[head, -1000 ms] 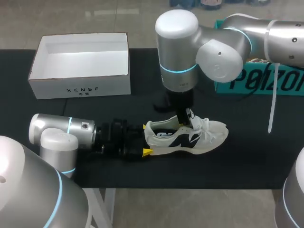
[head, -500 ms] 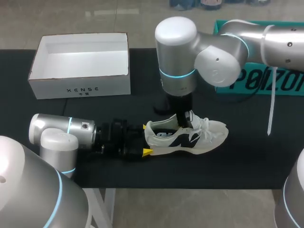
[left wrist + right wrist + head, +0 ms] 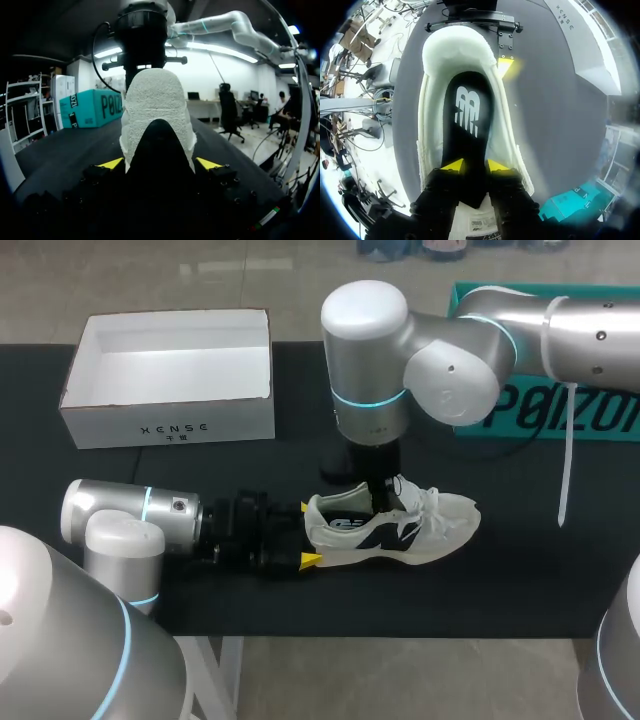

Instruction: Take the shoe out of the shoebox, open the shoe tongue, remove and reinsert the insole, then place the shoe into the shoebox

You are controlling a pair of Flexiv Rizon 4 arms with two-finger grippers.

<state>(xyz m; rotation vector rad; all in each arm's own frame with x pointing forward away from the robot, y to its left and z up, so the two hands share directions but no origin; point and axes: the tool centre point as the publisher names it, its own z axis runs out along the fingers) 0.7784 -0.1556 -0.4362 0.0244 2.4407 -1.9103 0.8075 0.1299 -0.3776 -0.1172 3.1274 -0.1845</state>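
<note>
Right arm (image 3: 370, 360) has crept a touch toward the heel end over the last second, still plunged straight down into the shoe (image 3: 440, 525), which sits on the black table (image 3: 520, 580) in front of the empty shoebox (image 3: 170, 430); reads as the insole pull only starting. Left arm (image 3: 110, 515) lies low and level, left gripper (image 3: 159, 163) clamped on the heel from both sides. Right gripper (image 3: 475, 165) has its tips narrow, pinching the black insole (image 3: 467, 115), which looks mostly seated.
</note>
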